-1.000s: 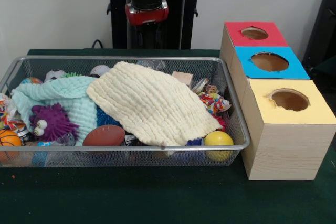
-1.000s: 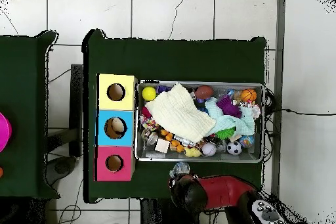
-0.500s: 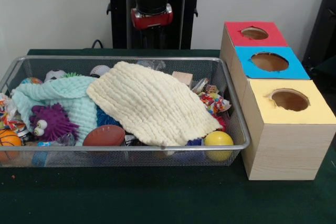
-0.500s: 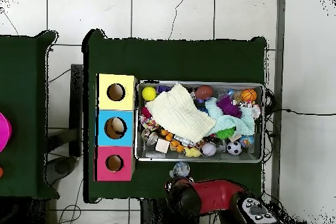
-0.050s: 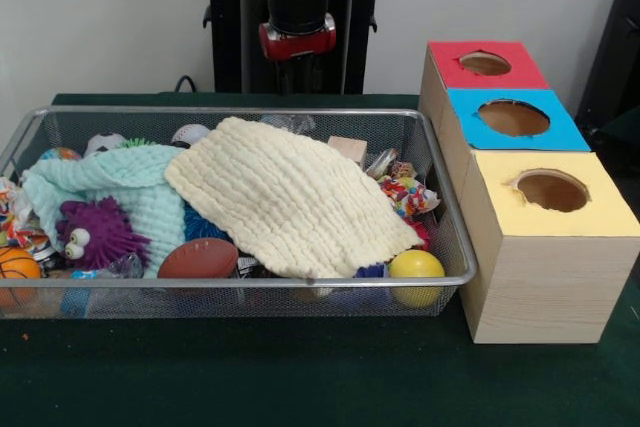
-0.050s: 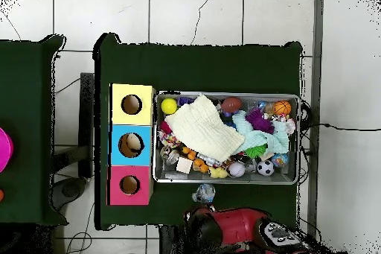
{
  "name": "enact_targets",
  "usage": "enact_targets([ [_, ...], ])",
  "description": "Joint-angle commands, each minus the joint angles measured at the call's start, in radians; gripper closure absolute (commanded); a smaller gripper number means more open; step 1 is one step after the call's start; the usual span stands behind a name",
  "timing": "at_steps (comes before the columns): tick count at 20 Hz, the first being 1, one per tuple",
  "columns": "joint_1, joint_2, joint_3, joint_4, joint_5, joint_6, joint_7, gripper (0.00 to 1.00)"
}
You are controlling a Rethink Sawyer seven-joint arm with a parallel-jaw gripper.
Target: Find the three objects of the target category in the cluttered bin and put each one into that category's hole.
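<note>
Pincer state cannot be told: only the arm's red and black wrist (image 5: 297, 32) is seen, raised behind the bin's far rim, nothing carried. Front view: wire bin (image 5: 240, 113) is packed; cream cloth (image 5: 290, 197) is draped over the middle toward the box-side edge, mint cloth (image 5: 120, 187) beside it. Yellow ball (image 5: 416, 272) sits in the near corner by the boxes, brown football (image 5: 198, 258) at the near rim. Target category is not shown, so target things cannot be singled out. Overhead view: yellow hole (image 6: 132, 104), blue hole (image 6: 130, 144), red hole (image 6: 129, 185) are lined along the bin's short side. Likely best: cloths lifted aside first, exposing buried items.
</note>
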Motion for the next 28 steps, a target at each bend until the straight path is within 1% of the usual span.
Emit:
enact_targets([
  [1,0.010,0.068,-0.021,-0.065,0.040,-0.107,0.201,0.00],
  [4,0.010,0.070,-0.024,-0.061,0.040,-0.118,0.198,0.00],
  [9,0.038,0.102,-0.049,-0.066,0.049,-0.157,0.207,0.00],
  [11,0.042,0.116,-0.049,-0.071,0.051,-0.154,0.204,0.00],
  [14,0.040,0.128,-0.038,-0.069,0.066,-0.124,0.200,0.00],
  [17,0.026,0.097,-0.013,-0.042,0.109,-0.036,0.200,0.00],
  [20,0.008,0.071,0.003,-0.015,0.150,0.030,0.195,0.00],
  [25,0.000,0.050,0.009,0.003,0.193,0.068,0.178,0.00],
  [28,0.000,0.027,0.010,0.020,0.204,0.068,0.170,0.00],
])
